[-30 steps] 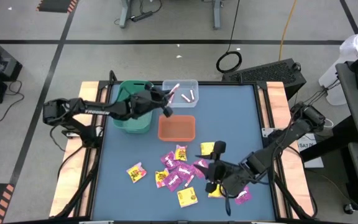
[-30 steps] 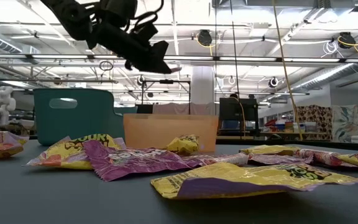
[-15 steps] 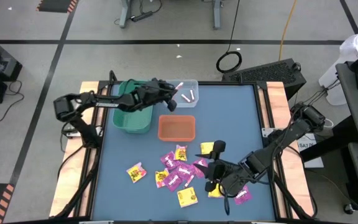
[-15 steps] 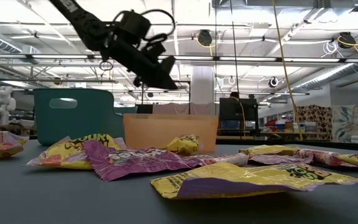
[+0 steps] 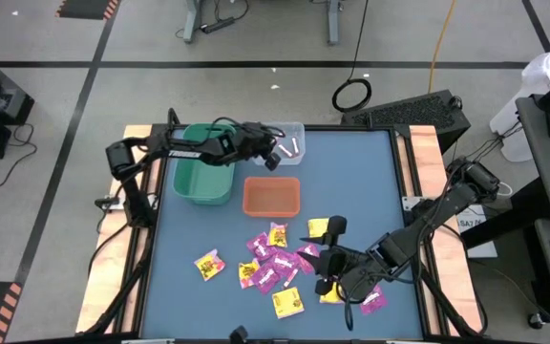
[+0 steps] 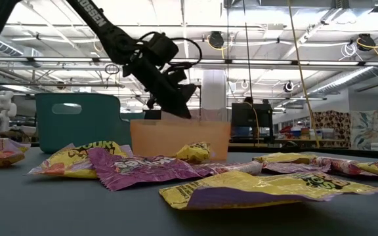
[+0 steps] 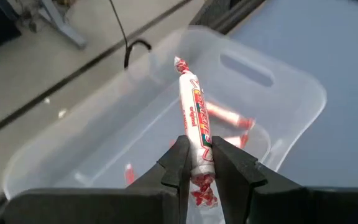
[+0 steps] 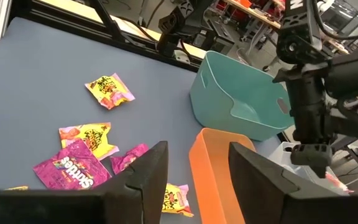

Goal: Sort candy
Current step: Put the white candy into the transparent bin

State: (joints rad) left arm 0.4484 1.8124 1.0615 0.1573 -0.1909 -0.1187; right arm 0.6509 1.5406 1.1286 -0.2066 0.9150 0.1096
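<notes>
My left gripper (image 5: 272,156) hangs over the clear bin (image 5: 288,129) at the table's far edge, shut on a thin pale pink-white stick candy (image 7: 194,121). A few more sticks (image 7: 227,116) lie on the floor of that bin. Yellow and magenta packets (image 5: 273,264) lie scattered on the blue table near its near edge. My right gripper (image 5: 324,272) is part open and well above the table at the right side of that pile, touching nothing; in the right wrist view its fingers (image 8: 143,173) frame the orange bin (image 8: 217,167). My left gripper pinches the stick candy near its one twisted end (image 7: 199,163) between the two fingers (image 7: 178,163). The stick lies along the fingers and reaches out past their tips. It is lifted clear, above the inside of the clear bin (image 7: 272,74).
A teal bin (image 5: 201,175) stands to the left of the clear one, and an orange bin (image 5: 272,197) just in front of it. The left arm (image 5: 175,148) reaches across the teal bin. Bare blue table (image 5: 361,182) lies on the right.
My left gripper has come down over the clear bin, keeping the stick candy in its hold. The right arm has kept still.
</notes>
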